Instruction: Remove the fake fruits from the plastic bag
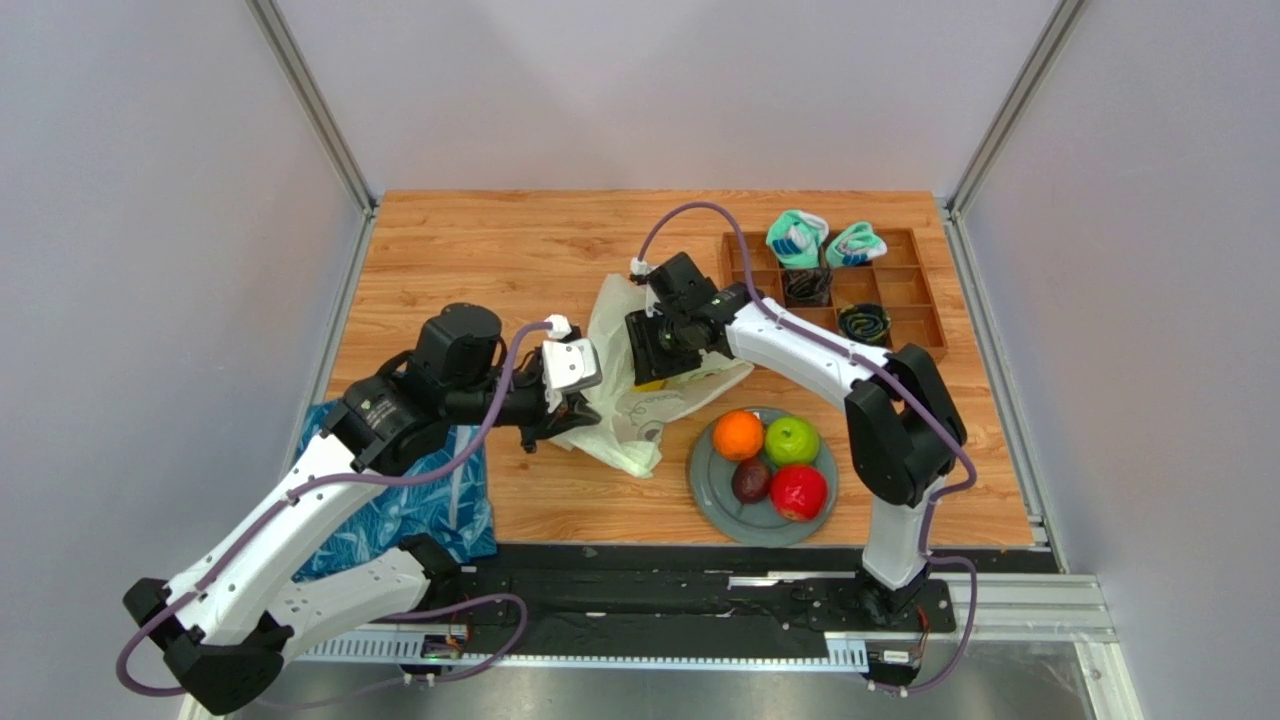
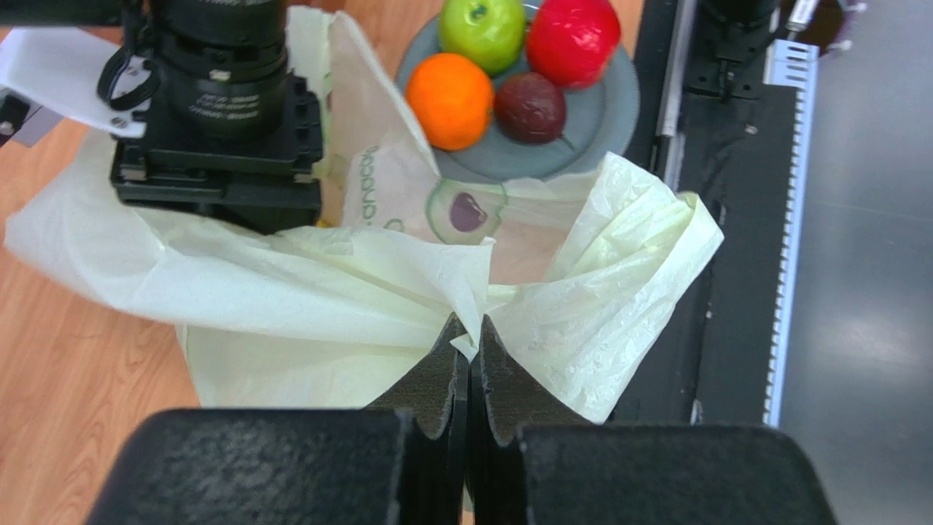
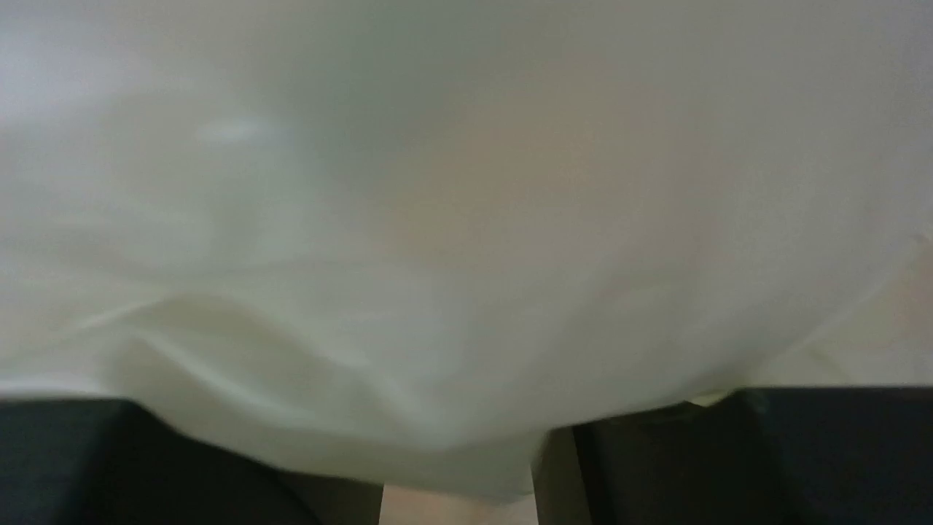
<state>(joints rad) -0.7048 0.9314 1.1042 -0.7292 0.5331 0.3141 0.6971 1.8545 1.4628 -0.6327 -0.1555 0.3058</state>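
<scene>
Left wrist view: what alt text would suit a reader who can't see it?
The left gripper pinches the edge of a pale bag, jaws shut. Beyond it the other arm meets the bag, and a grey plate holds four fruits.

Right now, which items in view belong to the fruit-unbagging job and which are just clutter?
Job: plastic bag, pinched by left gripper; orange, green apple, red apple, dark fruit on grey plate.
Clutter: rolled socks, wooden divider tray, blue leaf-patterned bag.

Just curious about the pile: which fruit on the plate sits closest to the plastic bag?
The orange, at the plate edge nearest the plastic bag; the green apple, red apple and dark fruit lie farther off.
</scene>
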